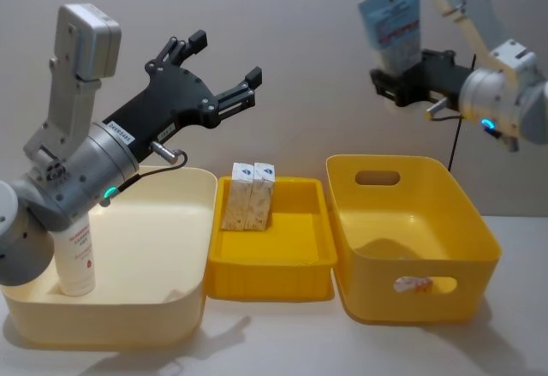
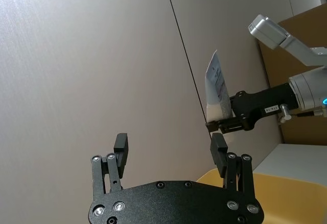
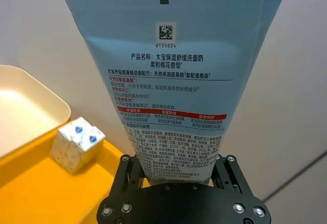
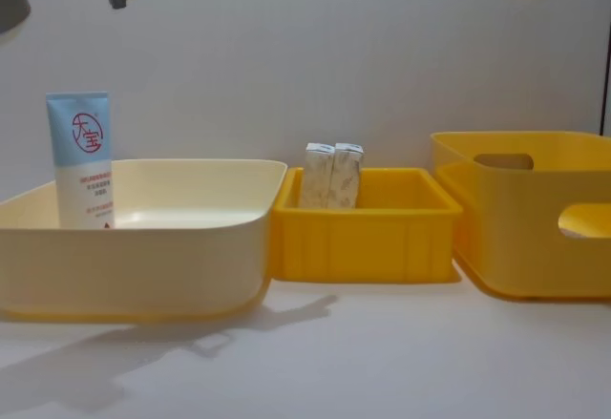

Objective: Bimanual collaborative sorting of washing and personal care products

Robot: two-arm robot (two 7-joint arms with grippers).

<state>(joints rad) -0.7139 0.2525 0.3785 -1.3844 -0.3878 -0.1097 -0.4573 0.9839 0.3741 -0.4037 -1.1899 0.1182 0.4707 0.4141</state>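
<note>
We see the right gripper clamped on a pale blue tube, raised above the deep yellow bin. The left gripper hangs spread wide and empty over the cream bin. The tube likely feels light, soft and slick, so grip near its cap end. There's open air between the arms.

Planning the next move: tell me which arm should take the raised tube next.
Neither. The left pincer is open, empty and raised, pointing toward the tube that the right pincer holds shut at its lower end. It probably only needs to stay still.
</note>
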